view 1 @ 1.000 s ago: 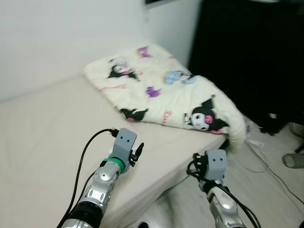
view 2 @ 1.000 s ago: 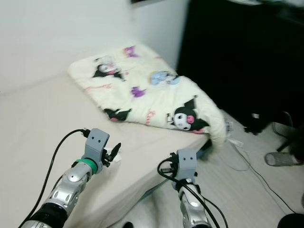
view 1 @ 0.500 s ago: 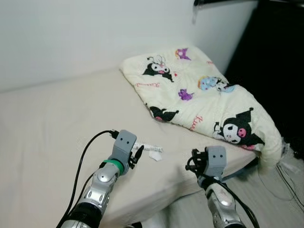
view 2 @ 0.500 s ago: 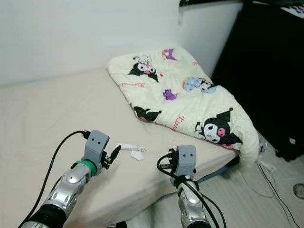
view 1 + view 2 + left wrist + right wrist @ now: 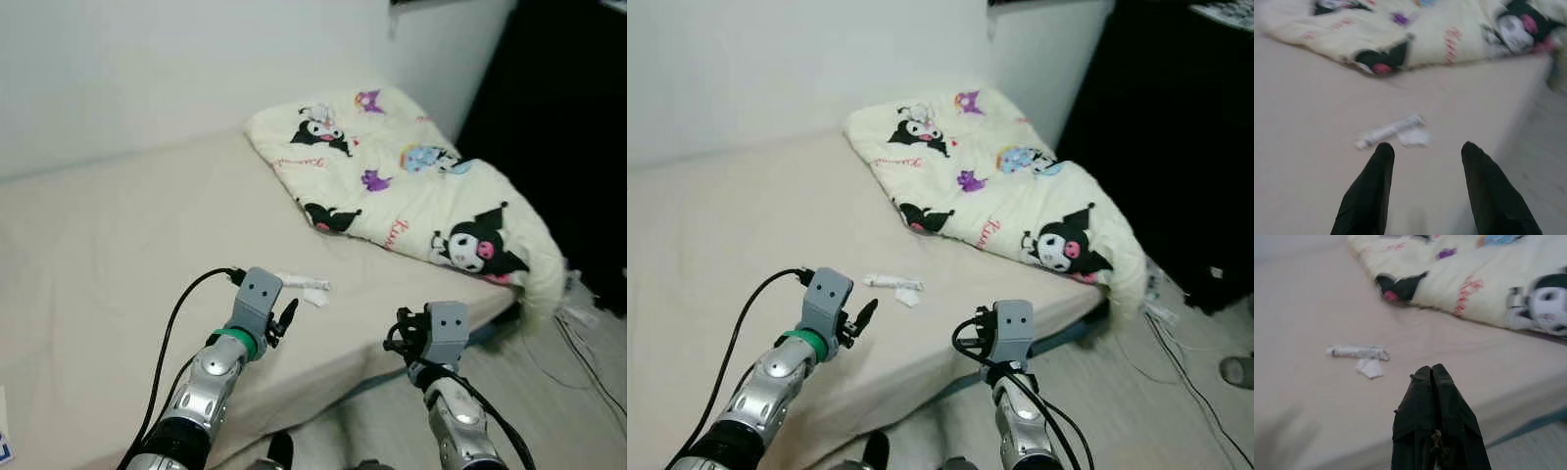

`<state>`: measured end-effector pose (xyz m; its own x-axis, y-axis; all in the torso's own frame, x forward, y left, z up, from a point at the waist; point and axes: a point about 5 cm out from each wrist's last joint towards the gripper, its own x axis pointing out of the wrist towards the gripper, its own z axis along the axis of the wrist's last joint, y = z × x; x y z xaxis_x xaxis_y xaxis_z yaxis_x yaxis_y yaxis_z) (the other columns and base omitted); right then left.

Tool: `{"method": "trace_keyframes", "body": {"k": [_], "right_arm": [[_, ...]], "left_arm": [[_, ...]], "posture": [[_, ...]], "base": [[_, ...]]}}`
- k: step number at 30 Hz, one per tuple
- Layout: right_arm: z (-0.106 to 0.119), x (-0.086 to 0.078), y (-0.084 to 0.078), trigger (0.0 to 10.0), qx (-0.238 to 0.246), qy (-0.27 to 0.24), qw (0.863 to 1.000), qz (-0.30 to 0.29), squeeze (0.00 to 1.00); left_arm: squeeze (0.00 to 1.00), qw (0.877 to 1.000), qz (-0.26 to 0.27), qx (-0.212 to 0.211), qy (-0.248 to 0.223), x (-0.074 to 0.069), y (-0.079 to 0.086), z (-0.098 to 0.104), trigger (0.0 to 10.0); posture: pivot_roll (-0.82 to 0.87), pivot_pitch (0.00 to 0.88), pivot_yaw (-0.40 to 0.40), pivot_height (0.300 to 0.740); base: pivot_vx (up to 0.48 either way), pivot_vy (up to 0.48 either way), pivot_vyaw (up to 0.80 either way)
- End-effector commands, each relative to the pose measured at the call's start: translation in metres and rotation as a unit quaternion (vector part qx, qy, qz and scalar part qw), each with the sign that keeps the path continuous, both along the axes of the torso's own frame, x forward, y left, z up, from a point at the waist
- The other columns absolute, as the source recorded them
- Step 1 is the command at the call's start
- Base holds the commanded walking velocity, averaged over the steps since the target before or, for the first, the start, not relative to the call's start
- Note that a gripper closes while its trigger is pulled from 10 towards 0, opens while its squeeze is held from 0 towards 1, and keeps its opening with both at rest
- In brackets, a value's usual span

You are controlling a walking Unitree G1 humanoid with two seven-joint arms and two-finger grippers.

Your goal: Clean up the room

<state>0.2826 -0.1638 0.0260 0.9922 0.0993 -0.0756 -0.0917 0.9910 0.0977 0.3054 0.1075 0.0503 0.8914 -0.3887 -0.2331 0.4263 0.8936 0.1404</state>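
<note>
Approach step here: the left claw (image 5: 1422, 152) hangs released over the bed (image 5: 98, 255), the small white wrapper (image 5: 1388, 132) lying just ahead beside a paper scrap (image 5: 1413, 138), right claw (image 5: 1432, 374) clenched empty, so next it likely reaches forward and pinches that wrapper.

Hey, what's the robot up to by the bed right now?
It stands at the bed holding nothing. A white wrapper and a paper scrap lie on the sheet near the cartoon-print blanket. The left gripper is open and pointed at them; the right gripper is shut, off the bed's edge.
</note>
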Motion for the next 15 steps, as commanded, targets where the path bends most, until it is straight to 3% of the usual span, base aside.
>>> {"method": "trace_keyframes", "body": {"k": [1,3,11,15], "right_arm": [[-0.0094,-0.0082,-0.0019,10.0,0.004,0.019,1.000,-0.006,0.00],[-0.0094,-0.0084,-0.0017,10.0,0.000,0.019,1.000,-0.002,0.00],[-0.0093,-0.0087,-0.0032,10.0,0.006,0.018,1.000,-0.010,0.00],[-0.0093,-0.0087,-0.0043,10.0,0.015,0.019,1.000,-0.017,0.00]], "left_arm": [[0.00,1.000,-0.005,0.002,0.003,-0.0008,-0.0005,-0.0010,10.0],[0.00,1.000,-0.005,0.002,0.003,-0.0010,-0.0005,-0.0010,10.0],[0.00,1.000,-0.004,-0.002,0.003,-0.0011,-0.0012,-0.0008,10.0],[0.00,1.000,-0.008,-0.004,-0.002,-0.0010,-0.0027,0.0010,10.0]], "posture": [[-0.05,0.046,0.052,0.740],[-0.05,0.047,0.051,0.740],[-0.05,0.048,0.052,0.740],[-0.05,0.050,0.053,0.740]], "base": [[-0.375,0.000,0.00],[-0.351,0.000,0.00],[0.000,0.000,0.77],[0.000,0.000,0.33]]}}
